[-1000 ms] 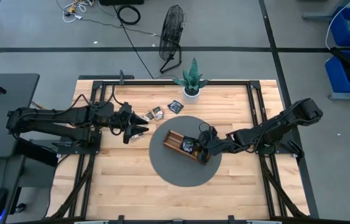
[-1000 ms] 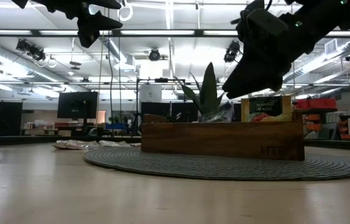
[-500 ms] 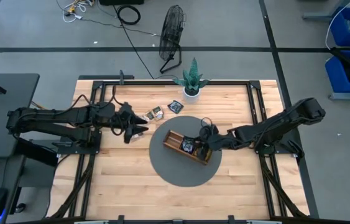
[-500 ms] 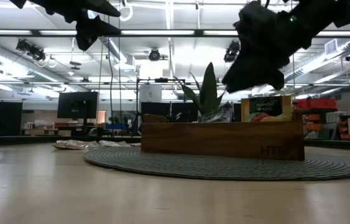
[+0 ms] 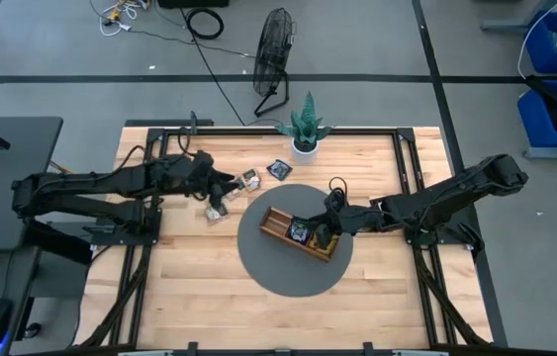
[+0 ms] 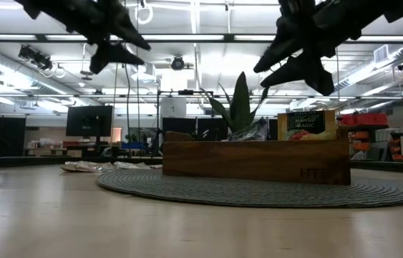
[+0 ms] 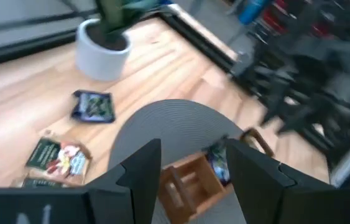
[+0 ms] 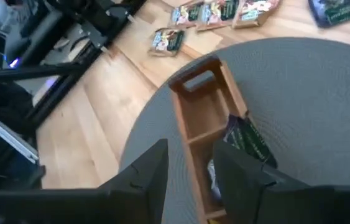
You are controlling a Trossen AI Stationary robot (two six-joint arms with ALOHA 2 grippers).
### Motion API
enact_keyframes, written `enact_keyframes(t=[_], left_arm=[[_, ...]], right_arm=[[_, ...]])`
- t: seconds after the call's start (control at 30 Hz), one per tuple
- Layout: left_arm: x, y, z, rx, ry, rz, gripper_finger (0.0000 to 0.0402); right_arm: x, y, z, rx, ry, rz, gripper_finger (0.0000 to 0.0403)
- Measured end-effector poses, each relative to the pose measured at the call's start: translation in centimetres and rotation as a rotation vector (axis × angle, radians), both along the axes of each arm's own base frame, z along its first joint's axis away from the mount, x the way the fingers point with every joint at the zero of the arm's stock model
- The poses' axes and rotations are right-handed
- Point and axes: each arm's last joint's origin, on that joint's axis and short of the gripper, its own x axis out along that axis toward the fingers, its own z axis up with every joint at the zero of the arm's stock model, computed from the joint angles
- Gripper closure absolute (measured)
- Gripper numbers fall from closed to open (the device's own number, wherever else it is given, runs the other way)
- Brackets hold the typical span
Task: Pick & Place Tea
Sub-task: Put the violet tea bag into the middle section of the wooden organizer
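Landmark: long brown wooden compartment tray (image 5: 300, 232), lying at a slant on the round grey ribbed mat (image 5: 268, 267) on the pale wooden table (image 5: 189, 297).
Tea in the tray: a dark sachet (image 8: 249, 140) stands tilted in a middle compartment; in the low view a sachet with a yellow-orange printed face (image 6: 306, 124) stands up above the tray's wall near one end.
Tea off the tray: a row of pale and green printed sachets (image 8: 221, 12) lies on the table just beyond the mat's edge on the left arm's side; one more sachet (image 8: 167, 40) lies a little apart from that row; a dark navy sachet (image 7: 94, 106) lies flat between the row and the white pot.
Left gripper (image 5: 221, 188): hangs above the sachets beside the mat, well clear of the tray; fingers spread apart, nothing between them.
Right gripper (image 5: 324, 223): hangs over the tray's end nearest the right arm; fingers (image 8: 150, 171) apart with a gap, holding nothing.
Other: green spiky plant in a white pot (image 5: 305, 129) at the table's far edge beyond the tray.
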Motion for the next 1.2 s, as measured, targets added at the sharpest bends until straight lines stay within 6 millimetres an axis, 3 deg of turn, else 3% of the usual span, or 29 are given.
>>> enact_keyframes(t=[0.27,0.5,0.9,1.03,1.2], left_arm=[[2.0,3.0,-2.4,-0.102,0.063,0.092,0.0216],[4.4,6.4,-5.2,-0.286,0.015,0.117,0.0216],[6.1,11.6,-10.6,-0.450,-0.015,0.185,0.0216],[6.9,13.2,-11.0,-0.473,0.001,0.185,0.0216],[9.3,15.9,-10.3,-0.485,0.038,0.131,0.0216]], right_arm=[[-0.7,-0.2,1.2,0.023,-0.045,-0.008,0.0268],[-1.4,-0.4,2.0,-0.002,-0.048,0.008,0.0268],[-1.7,-0.3,1.9,0.010,-0.022,0.039,0.0268],[-1.7,-0.3,1.8,0.014,-0.011,0.048,0.0268],[-1.8,-0.3,1.7,0.020,0.012,0.064,0.0268]])
